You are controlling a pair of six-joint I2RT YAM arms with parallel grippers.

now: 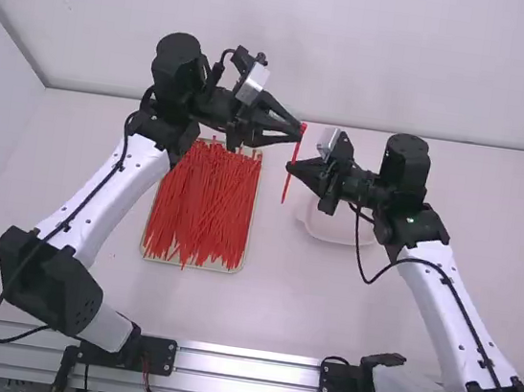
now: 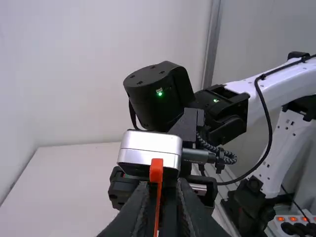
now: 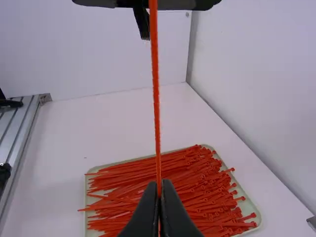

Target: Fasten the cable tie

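Left fingers (image 2: 142, 215) are slightly open around the red plastic cable tie (image 1: 294, 152) just behind its head (image 2: 156, 168); right fingers (image 3: 147, 217) clench the strap (image 3: 155, 98) farther along. Hold the head steady; guide the tail (image 1: 283, 194) squarely into its slot.

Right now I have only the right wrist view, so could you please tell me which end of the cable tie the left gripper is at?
Observer: The left gripper is slightly open just below the head, which sticks out past its fingertips.
Operator: Thank you. Does any of it hang past my grip?
Observer: Yes. In the high view, the tail end of the cable tie hangs free below the right gripper.
Operator: Is anything else on the table near me?
Observer: A white bowl sits below your arm's wrist, to the right of the tray of ties.
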